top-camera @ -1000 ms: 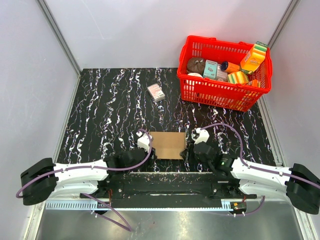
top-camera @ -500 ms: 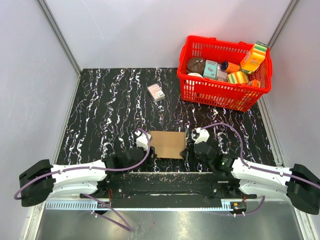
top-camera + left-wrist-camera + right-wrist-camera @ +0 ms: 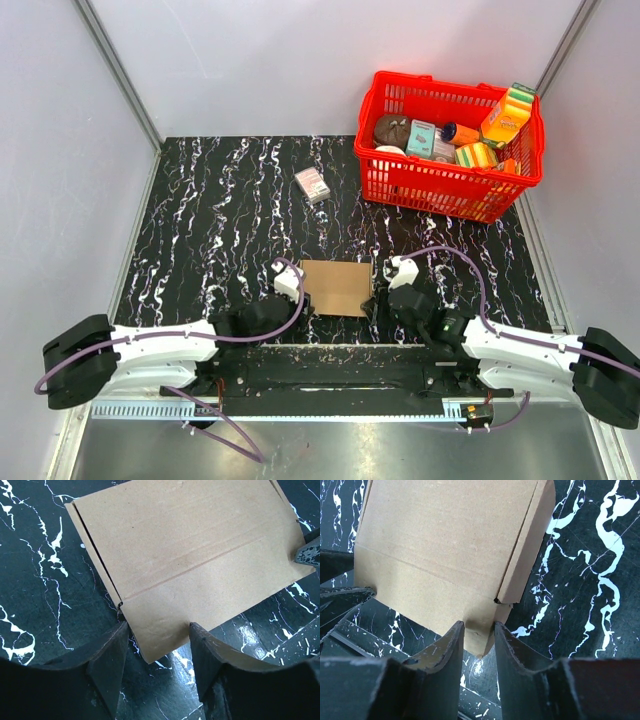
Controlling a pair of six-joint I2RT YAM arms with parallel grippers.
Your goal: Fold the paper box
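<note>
The paper box [image 3: 336,287] lies flat as a brown creased carton near the table's front edge, between both arms. My left gripper [image 3: 297,302] sits at its near left corner and my right gripper [image 3: 379,301] at its near right corner. In the left wrist view the jaws [image 3: 157,630] stand apart, with the corner of the box [image 3: 185,555] between the fingers. In the right wrist view the gripper [image 3: 478,626] is narrower but still open. Its fingertips [image 3: 454,635] straddle the corner flap of the box [image 3: 445,545], which has a folded side flap.
A red basket [image 3: 440,190] of colourful grocery packs stands at the back right. A small white-and-pink carton [image 3: 313,184] lies on the black marbled table [image 3: 200,230] behind the box. Grey walls close in the left, back and right sides.
The box has crept slightly away from the arm bases. Both grippers stay at its near corners, their jaws a touch narrower.
</note>
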